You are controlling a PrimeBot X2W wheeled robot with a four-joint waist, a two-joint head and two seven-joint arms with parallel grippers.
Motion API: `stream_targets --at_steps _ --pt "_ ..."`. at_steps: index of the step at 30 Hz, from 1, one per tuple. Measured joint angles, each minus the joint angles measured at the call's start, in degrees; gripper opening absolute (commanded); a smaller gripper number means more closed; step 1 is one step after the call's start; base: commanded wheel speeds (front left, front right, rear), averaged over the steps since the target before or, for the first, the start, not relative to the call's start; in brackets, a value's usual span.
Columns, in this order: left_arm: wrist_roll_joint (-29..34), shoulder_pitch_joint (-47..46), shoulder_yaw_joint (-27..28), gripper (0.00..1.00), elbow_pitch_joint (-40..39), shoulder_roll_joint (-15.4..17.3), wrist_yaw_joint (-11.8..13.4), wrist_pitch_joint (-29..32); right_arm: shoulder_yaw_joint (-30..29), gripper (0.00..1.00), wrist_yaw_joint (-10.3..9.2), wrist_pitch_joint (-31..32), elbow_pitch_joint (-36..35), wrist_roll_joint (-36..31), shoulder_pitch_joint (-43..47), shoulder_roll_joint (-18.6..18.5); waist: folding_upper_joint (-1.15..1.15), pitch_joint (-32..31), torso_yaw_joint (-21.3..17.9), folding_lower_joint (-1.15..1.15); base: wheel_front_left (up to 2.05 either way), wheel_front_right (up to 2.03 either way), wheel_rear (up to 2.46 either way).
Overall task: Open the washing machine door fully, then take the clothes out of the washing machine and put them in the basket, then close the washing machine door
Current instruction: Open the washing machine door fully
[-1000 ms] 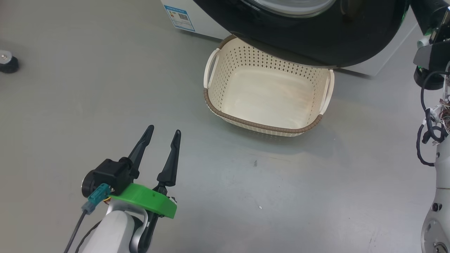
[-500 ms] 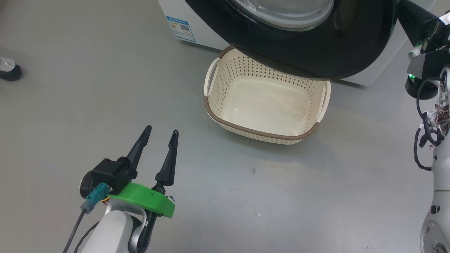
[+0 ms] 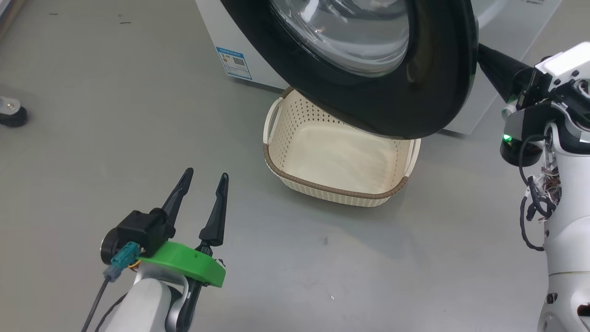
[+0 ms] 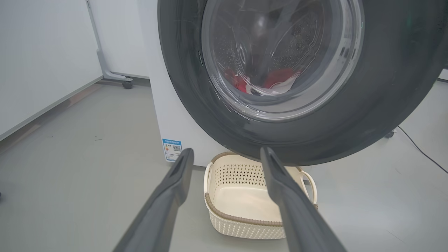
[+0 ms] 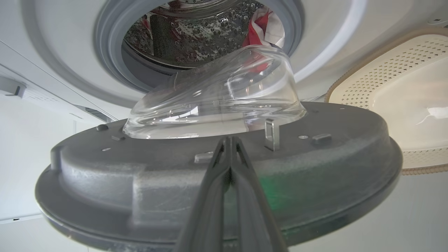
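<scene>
Grey smooth floor (image 3: pixel 69 184) runs across the head view, with a small black round knob-like object (image 3: pixel 10 112) at its far left edge. Right of that, at the lower left, the left gripper (image 3: pixel 206 174) on its green plastic collar hangs over bare floor with its two long dark fingers spread wide, holding nothing and touching nothing. In its own wrist view the left gripper (image 4: pixel 226 151) points at the machine, well apart from it.

Next comes the big white front-loading washing machine (image 3: pixel 209 23) with a blue printed label (image 3: pixel 234 62) on its front. The small cream perforated plastic basket (image 3: pixel 322 186) with a brown woven-look rim stands on the floor just before the machine, empty, its far side under the door.

Above it the large round washing machine door (image 3: pixel 433 92), glossy black frame around a clear bulging glass bowl, stands part open. The soft red and white clothes (image 5: pixel 260 26) lie inside the drum.

Farthest right, the right gripper (image 5: pixel 229 140) has its fingers pressed together with nothing between them, the tip at the door's grey inner face beside a small metal latch hook (image 5: pixel 271 134)
</scene>
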Motion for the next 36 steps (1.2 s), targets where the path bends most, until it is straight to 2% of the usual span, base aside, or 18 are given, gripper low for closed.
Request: stream_targets --at_steps 17,36 --pt "0.8 3.1 0.2 1.0 0.3 0.2 0.0 0.0 0.1 0.0 -0.01 1.3 0.3 4.2 6.0 2.3 0.0 -4.5 -0.3 0.0 0.0 0.0 0.0" --pt "1.0 4.0 0.2 1.0 -0.1 0.2 0.0 0.0 6.9 0.0 -0.01 3.1 -0.6 6.4 8.5 3.0 0.0 -5.1 -0.1 0.0 0.0 0.0 0.0"
